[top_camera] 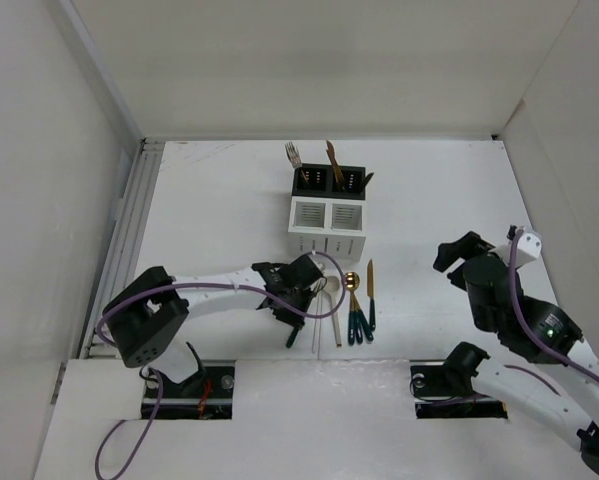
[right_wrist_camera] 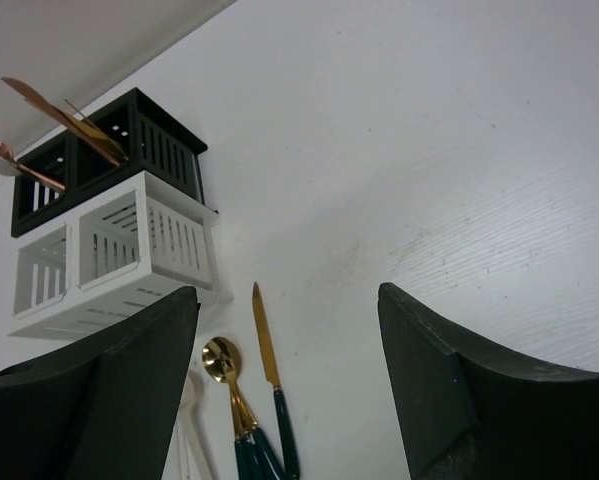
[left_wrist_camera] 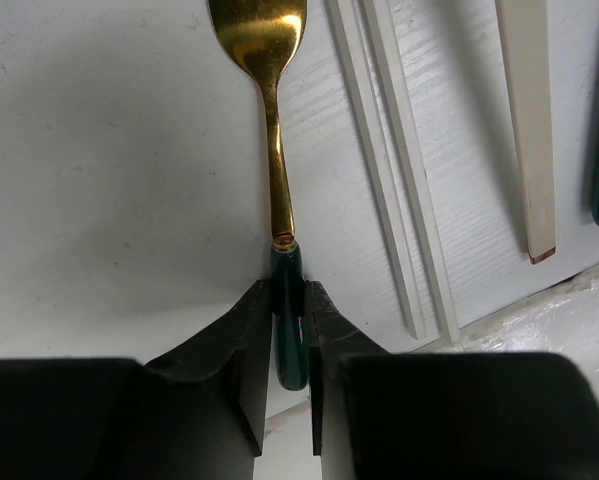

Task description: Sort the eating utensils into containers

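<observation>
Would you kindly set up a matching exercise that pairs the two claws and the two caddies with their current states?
Things:
1. left claw
2. right claw
3. black caddy
4. white caddy

States:
A. open, holding nothing
B. utensils sticking out of it
C. shut on a green-handled gold spoon
D. nearer the robot, nothing sticking out above it

Pairs: 1-C; 2-A; 3-B; 4-D

White arms (top_camera: 224, 296) with black joints (top_camera: 144, 322) carry purple cables (top_camera: 98, 458).
</observation>
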Motion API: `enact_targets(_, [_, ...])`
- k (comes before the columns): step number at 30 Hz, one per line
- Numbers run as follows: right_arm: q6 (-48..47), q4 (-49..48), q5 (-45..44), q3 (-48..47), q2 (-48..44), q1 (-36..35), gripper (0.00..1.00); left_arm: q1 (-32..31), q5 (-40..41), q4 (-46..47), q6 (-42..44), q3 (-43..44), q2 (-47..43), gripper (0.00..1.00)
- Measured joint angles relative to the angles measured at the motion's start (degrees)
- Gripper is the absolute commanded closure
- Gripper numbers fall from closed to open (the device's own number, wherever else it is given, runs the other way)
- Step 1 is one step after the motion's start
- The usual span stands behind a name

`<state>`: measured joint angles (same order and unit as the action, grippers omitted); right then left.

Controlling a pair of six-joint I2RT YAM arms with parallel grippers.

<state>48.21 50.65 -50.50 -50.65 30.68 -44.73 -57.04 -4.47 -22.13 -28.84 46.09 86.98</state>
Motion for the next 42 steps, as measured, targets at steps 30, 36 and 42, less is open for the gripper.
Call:
enact_targets(30, [-5.6, -6.2, -0.2, -2.5, 10.1, 0.0, 0.21, -0.3, 4.3, -3.7, -0.4, 1.4, -8.1, 1.00])
enact_targets(36, [-6.1, -9.5, 1.2, -3.3, 13.0, 0.0, 0.21, -0.3, 4.3, -2.3, 1.8, 1.6, -15.2, 1.00])
enact_targets(42, [-7.8, -12.7, 2.2, -8.5, 19.2, 0.0, 0.21, -0.3, 4.3, 0.4, 5.9, 2.4, -21.6, 1.00])
